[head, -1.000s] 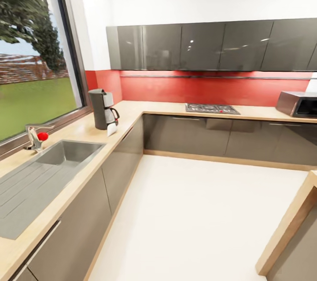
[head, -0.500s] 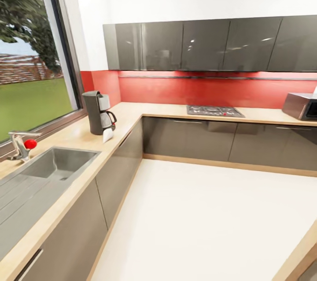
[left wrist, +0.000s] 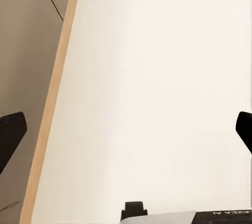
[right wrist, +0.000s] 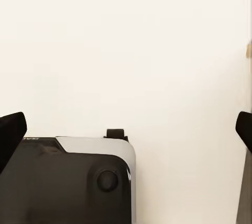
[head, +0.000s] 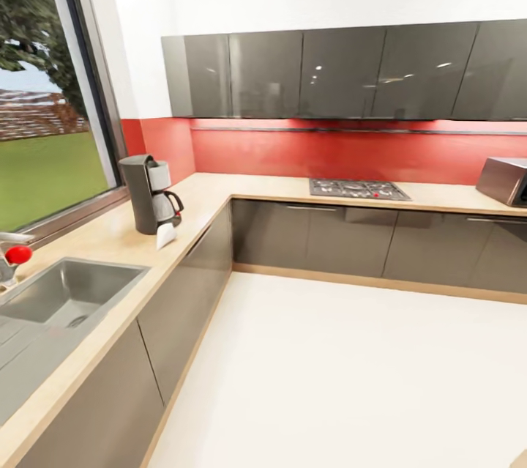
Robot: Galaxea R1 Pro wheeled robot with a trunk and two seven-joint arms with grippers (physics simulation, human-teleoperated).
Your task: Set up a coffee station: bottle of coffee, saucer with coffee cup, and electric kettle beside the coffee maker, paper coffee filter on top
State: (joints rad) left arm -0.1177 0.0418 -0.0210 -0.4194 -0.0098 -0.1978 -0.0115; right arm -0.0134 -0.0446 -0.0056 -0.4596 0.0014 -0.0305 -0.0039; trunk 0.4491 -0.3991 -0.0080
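One coffee maker (head: 150,193) on the surface (head: 212,193), and one paper coffee filter (head: 166,236) just at its foot. One sink (head: 62,294), one tap with a red knob (head: 12,259). One hob (head: 356,190), one microwave (head: 505,181), one window (head: 44,109). Five dark wall cabinet doors (head: 340,72) counted along the back.

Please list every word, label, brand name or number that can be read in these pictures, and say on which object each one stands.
"GALAXEA AI", partly readable, upside down and cut by the picture's edge, on the robot's base in the left wrist view.
A further short marking on the dark body of the base in the right wrist view: too small to read.
Coffee maker, microwave, wall cabinets: no readable text.
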